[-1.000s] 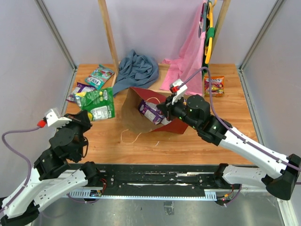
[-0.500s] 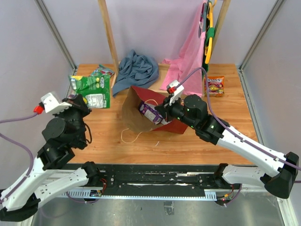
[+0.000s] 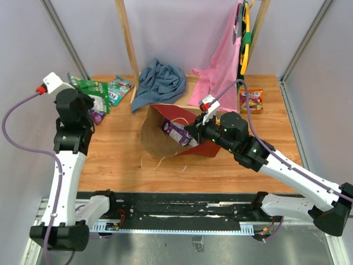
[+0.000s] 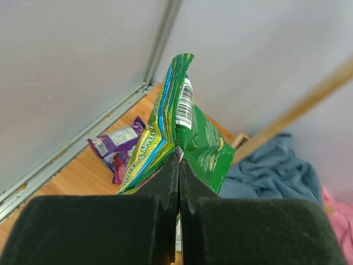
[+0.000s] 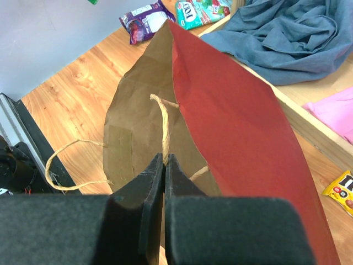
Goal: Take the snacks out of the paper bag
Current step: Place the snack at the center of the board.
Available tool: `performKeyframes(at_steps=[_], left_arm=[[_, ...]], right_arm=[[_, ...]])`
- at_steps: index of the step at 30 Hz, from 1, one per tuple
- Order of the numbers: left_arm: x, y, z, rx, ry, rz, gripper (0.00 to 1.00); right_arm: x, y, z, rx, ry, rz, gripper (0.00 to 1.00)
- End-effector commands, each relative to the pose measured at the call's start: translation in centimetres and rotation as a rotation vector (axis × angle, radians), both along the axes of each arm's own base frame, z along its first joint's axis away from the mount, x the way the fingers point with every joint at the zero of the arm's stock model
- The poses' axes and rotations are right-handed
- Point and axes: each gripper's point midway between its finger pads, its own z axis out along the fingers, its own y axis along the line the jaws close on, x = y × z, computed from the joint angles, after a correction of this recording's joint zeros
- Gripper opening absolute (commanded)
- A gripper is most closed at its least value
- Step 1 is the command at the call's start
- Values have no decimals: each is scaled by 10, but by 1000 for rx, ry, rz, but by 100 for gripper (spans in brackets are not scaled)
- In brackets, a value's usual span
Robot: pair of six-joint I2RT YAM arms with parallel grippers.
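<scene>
Green foil packet (image 4: 190, 132) is pinched in the tightly closed left gripper (image 4: 178, 165), held up over the far-left corner of the table (image 3: 127, 160), above a purple packet (image 4: 118, 146) and near a teal packet (image 3: 118, 89), with an orange packet (image 3: 251, 100) lying well apart at far right. The right gripper (image 5: 164, 165) is clamped on a twine handle (image 5: 164, 118) of the paper bag (image 5: 231, 127), which lies on its side mid-table, mouth facing left. The job looks partly done: several snacks are out, the green one is not yet set down, and a second purple packet (image 3: 177, 132) shows in the bag's mouth, with anything deeper hidden.
</scene>
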Motion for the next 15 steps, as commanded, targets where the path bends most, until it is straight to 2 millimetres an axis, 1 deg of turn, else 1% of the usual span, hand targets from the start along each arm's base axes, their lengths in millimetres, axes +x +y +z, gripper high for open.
performKeyframes(at_steps=[1, 2, 3, 5, 6, 8, 11, 15], left_arm=[[25, 25, -31, -206, -2, -24, 0], [26, 36, -50, -266, 7, 6, 1], [24, 44, -64, -327, 1, 28, 1], [13, 63, -93, -425, -21, 95, 1], [6, 70, -102, -449, -35, 128, 1], [-8, 83, -115, -461, -51, 195, 1], [-23, 99, -127, -424, -36, 284, 1], [-37, 116, -147, -404, -16, 373, 1]], right_arm=[[-8, -6, 21, 27, -46, 5, 1], [-8, -7, 19, 22, -46, 2, 1], [-7, -8, 18, 18, -46, 0, 1], [-7, -8, 14, 6, -45, -2, 1], [-6, -8, 13, -1, -45, -1, 1], [-6, -8, 10, -13, -45, 0, 1], [-4, -6, 4, -33, -43, 3, 1], [-2, 1, -3, -53, -33, 18, 1]])
